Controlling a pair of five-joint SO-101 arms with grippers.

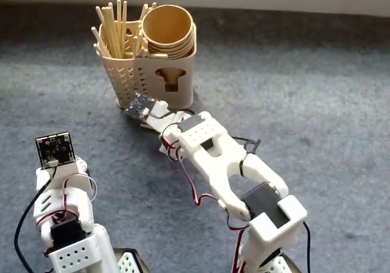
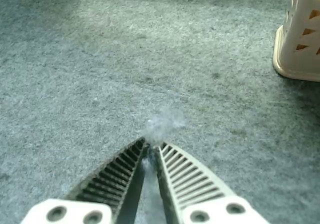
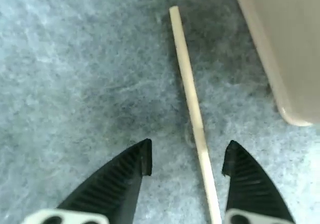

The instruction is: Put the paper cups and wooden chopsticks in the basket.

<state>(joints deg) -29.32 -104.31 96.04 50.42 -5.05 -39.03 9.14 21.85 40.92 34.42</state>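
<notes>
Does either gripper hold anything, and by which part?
Nothing is held. The right gripper is open around a lying chopstick; the left gripper is shut and empty.

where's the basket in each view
high view: basket at the far edge, left of centre.
left wrist view: basket well beyond the shut fingers, off to one side.
right wrist view: basket close beside the loose chopstick, just past the open fingers.
shared landmark: the grey mat it stands on.
</notes>
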